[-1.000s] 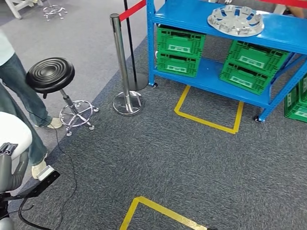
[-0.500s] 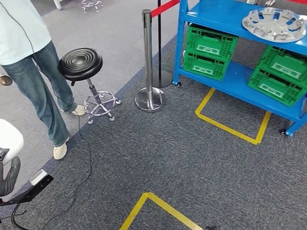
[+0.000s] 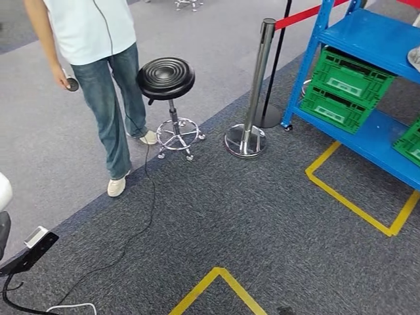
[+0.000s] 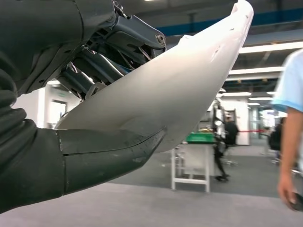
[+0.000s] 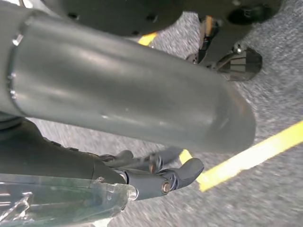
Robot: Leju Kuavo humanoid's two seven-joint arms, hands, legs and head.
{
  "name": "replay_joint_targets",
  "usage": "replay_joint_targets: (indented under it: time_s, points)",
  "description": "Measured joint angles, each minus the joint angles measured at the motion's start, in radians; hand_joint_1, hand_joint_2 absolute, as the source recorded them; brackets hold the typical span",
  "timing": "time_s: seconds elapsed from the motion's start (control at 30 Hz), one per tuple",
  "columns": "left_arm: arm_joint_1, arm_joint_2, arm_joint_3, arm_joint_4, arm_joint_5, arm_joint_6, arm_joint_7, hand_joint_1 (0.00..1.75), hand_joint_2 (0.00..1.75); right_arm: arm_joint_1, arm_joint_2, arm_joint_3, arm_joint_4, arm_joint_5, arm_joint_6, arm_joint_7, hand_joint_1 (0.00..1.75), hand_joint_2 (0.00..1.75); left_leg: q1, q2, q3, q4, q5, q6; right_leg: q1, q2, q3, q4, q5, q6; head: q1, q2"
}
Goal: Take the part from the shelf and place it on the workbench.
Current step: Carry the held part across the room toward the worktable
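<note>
The dark fingers (image 5: 185,170) of the right hand (image 5: 157,172) were seen loosely spread and slightly curled, with nothing held between them. The hand hung low over grey carpet (image 5: 271,189) crossed by a yellow tape line (image 5: 250,156), as a hand is carried while the robot is on its feet, not while it is reaching.

The left hand (image 4: 89,156) was seen lying along a smooth white curved shell (image 4: 178,90). The shell was gripped, not merely lying beside the hand.

In the head view, the blue shelf (image 3: 376,36) was placed at the far right, partly cut off, with green crates (image 3: 346,88) stored on its lower level. A sliver of pale grey rim (image 3: 415,58) was seen on the upper level at the picture's edge; it was judged to be a wheel cover, not the part, and well apart from both hands.

A chrome barrier post (image 3: 255,85) with a red belt was stood near the shelf corner, presumably to fence off the work area. A black stool (image 3: 166,79) and a person in jeans (image 3: 99,65) were seen further left.

A distant white table (image 4: 200,142) with a green top was visible; it may be the worktop.
</note>
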Motion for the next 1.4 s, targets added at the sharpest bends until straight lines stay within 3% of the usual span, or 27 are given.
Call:
replay_joint_targets:
  time_s: [0.07,0.13,0.2,0.27,0.33,0.37,0.4,0.43,0.5,0.57,0.63,0.67,0.73,0.8,0.83,0.87,0.9,0.93,1.0,1.07,1.1,1.17,1.23,1.3,1.37,1.4]
  points:
    - [-0.001,0.000,0.003,0.000,0.000,0.000,-0.002,1.75,1.75,-0.001,0.000,0.001,0.001,0.000,-0.001,-0.001,0.00,0.00,0.003,-0.026,-0.010,0.004,0.003,-0.014,-0.003,0.034,0.024,-0.049,0.007,-0.003,0.000,0.000]
    - [0.003,0.000,0.008,0.000,0.001,0.001,-0.003,1.75,1.75,-0.003,0.001,0.001,0.001,0.000,-0.001,-0.002,0.00,0.00,0.009,-0.043,-0.018,0.001,0.010,-0.028,0.000,0.011,0.028,-0.052,0.011,-0.015,0.000,0.000]
    - [0.005,0.000,0.014,0.000,0.001,0.001,-0.004,1.75,1.75,-0.004,0.002,0.001,0.002,0.000,-0.001,-0.003,0.00,0.00,0.007,0.001,-0.035,0.029,-0.007,-0.038,0.001,-0.017,0.030,-0.058,0.016,-0.030,-0.006,0.000]
    - [0.001,0.000,0.017,0.000,0.002,0.002,-0.004,1.75,1.75,-0.004,0.003,0.002,0.002,0.000,-0.001,-0.004,0.00,0.00,0.005,0.068,-0.082,0.127,-0.062,-0.044,0.003,-0.047,0.032,-0.061,0.017,-0.040,-0.012,0.000]
    - [0.000,-0.001,0.017,0.000,0.003,0.002,-0.004,1.75,1.75,-0.001,0.003,0.002,0.002,0.000,-0.001,-0.004,0.00,0.00,0.008,0.089,-0.136,0.240,-0.108,-0.050,0.007,-0.079,0.031,-0.061,0.015,-0.043,-0.012,0.000]
    - [0.001,-0.002,0.018,0.000,0.004,0.002,-0.006,1.75,1.75,-0.001,0.003,0.002,0.002,0.000,-0.001,-0.004,0.00,0.00,0.011,0.092,-0.145,0.263,-0.109,-0.052,0.007,-0.095,0.031,-0.061,0.014,-0.043,-0.012,0.000]
    - [0.002,-0.003,0.020,0.000,0.006,0.002,-0.007,1.75,1.75,-0.001,0.003,0.002,0.002,0.000,-0.002,-0.005,0.00,0.00,0.012,0.095,-0.137,0.249,-0.092,-0.053,0.008,-0.110,0.032,-0.061,0.013,-0.042,-0.012,0.000]
    - [0.002,-0.003,0.022,0.000,0.008,0.002,-0.009,1.75,1.75,-0.003,0.003,0.002,0.002,0.000,-0.002,-0.005,0.00,0.00,0.014,0.103,-0.108,0.199,-0.062,-0.054,0.008,-0.124,0.033,-0.061,0.011,-0.040,-0.012,0.000]
    - [0.000,-0.003,0.027,0.000,0.011,0.003,-0.013,1.75,1.75,-0.006,0.003,0.002,0.002,0.000,-0.002,-0.006,0.00,0.00,0.011,0.142,-0.039,0.072,-0.013,-0.052,0.011,-0.147,0.038,-0.060,0.005,-0.032,-0.013,0.000]
    - [-0.002,-0.003,0.030,-0.001,0.014,0.004,-0.014,1.75,1.75,-0.008,0.003,0.002,0.002,-0.001,-0.002,-0.007,0.00,0.00,0.004,0.166,-0.008,0.011,-0.004,-0.040,0.015,-0.166,0.040,-0.062,-0.001,-0.021,-0.012,0.000]
    - [0.000,-0.004,0.036,-0.001,0.015,0.006,-0.014,1.75,1.75,-0.010,0.003,0.002,0.002,0.000,-0.002,-0.007,0.00,0.00,0.000,0.147,-0.008,0.004,-0.007,-0.023,0.015,-0.183,0.050,-0.069,-0.005,-0.010,-0.011,0.000]
    - [0.001,-0.004,0.041,-0.001,0.016,0.006,-0.015,1.75,1.75,-0.012,0.003,0.002,0.002,0.000,-0.002,-0.007,0.00,0.00,0.001,0.135,-0.007,0.002,-0.006,-0.016,0.013,-0.175,0.053,-0.067,-0.010,-0.004,-0.011,0.000]
    - [-0.001,-0.004,0.049,-0.001,0.019,0.008,-0.016,1.75,1.75,-0.013,0.003,0.003,0.003,0.000,-0.002,-0.008,0.00,0.00,0.005,0.115,-0.004,-0.003,-0.002,-0.002,0.010,-0.127,0.032,-0.012,-0.045,0.004,-0.009,0.000]
    - [-0.003,-0.006,0.052,0.000,0.024,0.010,-0.020,1.75,1.75,-0.011,0.003,0.004,0.003,0.000,-0.001,-0.009,0.00,0.00,0.004,0.093,-0.004,-0.003,-0.002,0.006,0.011,-0.080,-0.034,0.124,-0.109,0.004,-0.007,0.000]
    - [-0.003,-0.008,0.054,0.000,0.026,0.011,-0.022,1.75,1.75,-0.009,0.003,0.004,0.004,0.000,-0.001,-0.009,0.00,0.00,0.003,0.080,-0.005,-0.003,-0.003,0.008,0.011,-0.073,-0.068,0.189,-0.132,0.003,-0.006,0.000]
    - [-0.001,-0.010,0.057,0.000,0.028,0.012,-0.024,1.75,1.75,-0.007,0.003,0.004,0.004,0.000,-0.001,-0.008,0.00,0.00,0.003,0.066,-0.004,-0.003,-0.003,0.009,0.012,-0.070,-0.091,0.226,-0.137,0.001,-0.006,0.000]
    - [0.000,-0.012,0.061,0.000,0.029,0.012,-0.025,1.75,1.75,-0.005,0.003,0.004,0.004,0.001,-0.001,-0.008,0.00,0.00,0.002,0.051,-0.004,-0.002,-0.003,0.009,0.013,-0.068,-0.095,0.222,-0.120,-0.001,-0.006,0.000]
    - [0.002,-0.013,0.065,0.000,0.030,0.013,-0.025,1.75,1.75,-0.004,0.003,0.004,0.004,0.002,-0.001,-0.008,0.00,0.00,0.002,0.035,-0.003,-0.002,-0.003,0.009,0.013,-0.063,-0.079,0.179,-0.086,-0.005,-0.006,0.000]
    - [0.002,-0.016,0.073,0.000,0.030,0.016,-0.027,1.75,1.75,-0.004,0.003,0.005,0.004,0.003,-0.002,-0.007,0.00,0.00,0.003,0.006,-0.002,0.000,-0.002,0.005,0.010,-0.014,-0.018,0.036,-0.013,-0.012,-0.006,0.000]
    - [0.003,-0.019,0.078,0.000,0.030,0.019,-0.029,1.75,1.75,-0.005,0.003,0.005,0.004,0.005,-0.001,-0.006,0.00,0.00,0.005,-0.020,-0.007,0.001,0.000,-0.005,0.008,0.031,0.021,-0.053,0.014,-0.015,-0.007,0.000]
    - [0.004,-0.020,0.080,0.001,0.030,0.020,-0.029,1.75,1.75,-0.005,0.003,0.006,0.004,0.005,-0.001,-0.006,0.00,0.00,0.007,-0.033,-0.011,0.000,0.003,-0.013,0.009,0.034,0.028,-0.064,0.012,-0.016,-0.007,0.000]
    - [0.011,-0.022,0.089,0.001,0.028,0.021,-0.031,1.75,1.75,-0.006,0.003,0.006,0.004,0.006,-0.002,-0.005,0.00,0.00,0.013,-0.051,-0.017,-0.004,0.009,-0.026,0.010,0.008,0.035,-0.071,0.017,-0.024,-0.007,0.000]
    - [0.014,-0.024,0.098,0.001,0.024,0.022,-0.032,1.75,1.75,-0.006,0.004,0.006,0.004,0.007,-0.002,-0.005,0.00,0.00,0.009,-0.007,-0.039,0.035,-0.015,-0.035,0.008,-0.022,0.041,-0.081,0.025,-0.035,-0.011,0.000]
    - [0.010,-0.026,0.101,0.002,0.021,0.023,-0.033,1.75,1.75,-0.005,0.004,0.006,0.004,0.007,-0.002,-0.005,0.00,0.00,0.005,0.064,-0.096,0.151,-0.078,-0.040,0.010,-0.053,0.043,-0.085,0.026,-0.040,-0.014,0.000]
    - [0.012,-0.029,0.101,0.003,0.020,0.024,-0.034,1.75,1.75,-0.003,0.004,0.006,0.005,0.008,-0.002,-0.005,0.00,0.00,0.007,0.090,-0.152,0.264,-0.117,-0.046,0.012,-0.086,0.044,-0.085,0.023,-0.042,-0.014,0.000]
    - [0.013,-0.031,0.101,0.004,0.019,0.024,-0.034,1.75,1.75,-0.002,0.004,0.006,0.005,0.008,-0.002,-0.005,0.00,0.00,0.009,0.094,-0.158,0.276,-0.111,-0.047,0.012,-0.101,0.044,-0.085,0.021,-0.041,-0.014,0.000]
